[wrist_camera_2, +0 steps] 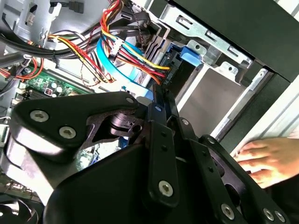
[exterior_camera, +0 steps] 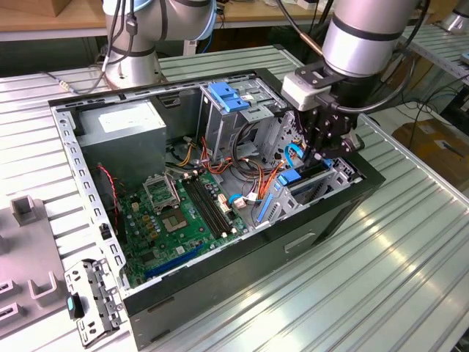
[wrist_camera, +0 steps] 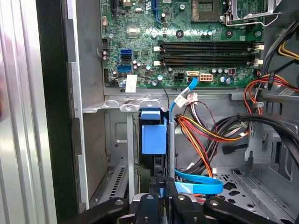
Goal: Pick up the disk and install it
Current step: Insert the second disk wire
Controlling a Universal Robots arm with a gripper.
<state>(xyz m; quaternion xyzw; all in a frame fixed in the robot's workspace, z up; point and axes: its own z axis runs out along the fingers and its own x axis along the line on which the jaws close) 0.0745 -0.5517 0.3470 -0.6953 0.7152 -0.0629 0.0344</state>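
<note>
Black fingers [wrist_camera: 161, 198] pinched narrow on the disk's [wrist_camera: 153, 135] blue-framed edge, upright in the case's drive bay [wrist_camera: 117, 140].

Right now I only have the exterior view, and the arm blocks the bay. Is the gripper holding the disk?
Observer: It looks so. In the first wrist view the gripper is shut on the disk, which stands on edge in the bay.
Operator: Any cables close by?
Observer: A blue cable lies right beside the gripper, with an orange and red bundle just past it.
Operator: Anyone near the case?
Observer: Yes. In the second wrist view a hand rests just outside the case.
</note>
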